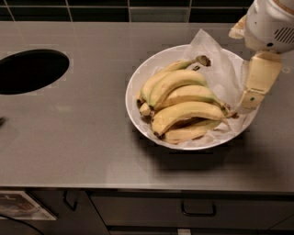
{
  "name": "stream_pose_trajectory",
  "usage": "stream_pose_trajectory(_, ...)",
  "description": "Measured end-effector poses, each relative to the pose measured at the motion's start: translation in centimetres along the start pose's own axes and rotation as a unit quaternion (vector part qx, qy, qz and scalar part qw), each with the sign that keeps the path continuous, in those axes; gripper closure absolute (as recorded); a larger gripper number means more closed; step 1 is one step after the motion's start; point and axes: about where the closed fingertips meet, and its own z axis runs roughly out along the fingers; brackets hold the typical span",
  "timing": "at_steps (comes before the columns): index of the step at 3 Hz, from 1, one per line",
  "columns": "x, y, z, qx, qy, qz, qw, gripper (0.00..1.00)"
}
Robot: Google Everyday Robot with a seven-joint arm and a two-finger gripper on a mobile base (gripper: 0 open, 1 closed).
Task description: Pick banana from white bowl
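Note:
The white bowl [138,80] sits right of centre on the grey counter, lined with crinkled white paper [216,59]. Several yellow bananas lie side by side in it, stems to the right. The plump banana [188,94] with a greenish tinge lies in the middle of the pile. My gripper [240,69] hangs over the bowl's right side. It is open. Its lower cream finger [257,82] reaches down to the stem ends by the right rim. The other finger [237,28] shows only partly beside the white wrist. It holds nothing.
A dark round hole [30,69] is cut into the counter at the far left. A black tiled wall [115,7] runs along the back. Drawers with handles [198,212] lie below the counter's front edge.

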Motion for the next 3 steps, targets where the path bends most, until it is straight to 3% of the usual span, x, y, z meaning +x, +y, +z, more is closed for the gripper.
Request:
stream_pose_trajectory(1,-3.0,-1.1,1.3,-0.025,-0.015,-0.042,0.9987,0.00)
stream_pose_trajectory(3,-8.0,-0.7,3.4,-0.060,-0.041,-0.111,0.9911,0.00)
